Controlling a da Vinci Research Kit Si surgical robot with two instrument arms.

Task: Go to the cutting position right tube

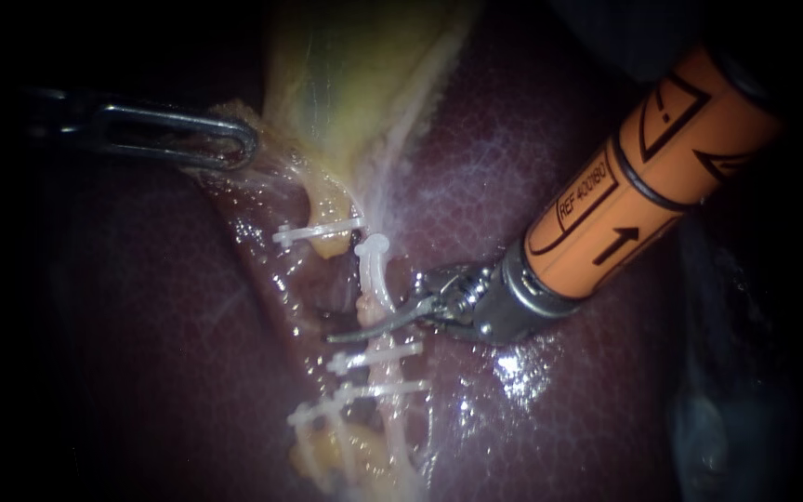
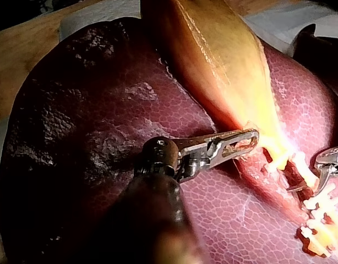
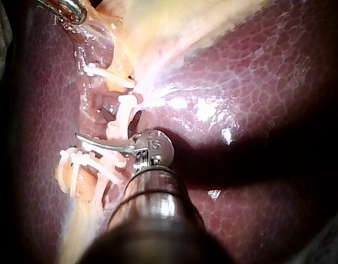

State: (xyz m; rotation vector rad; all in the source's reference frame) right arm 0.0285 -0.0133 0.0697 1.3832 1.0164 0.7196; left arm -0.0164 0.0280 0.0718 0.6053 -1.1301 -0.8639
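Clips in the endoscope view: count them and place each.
5 clips. One lies highest, leftmost; one stands upright just right of it; one sits below the right instrument's open jaws; two lie lowest, end to end. More may be hidden.

A surgical practice lab: a bare liver (image 2: 75, 110) lies on a white sheet (image 2: 97, 14) on a wooden counter (image 2: 9, 60).
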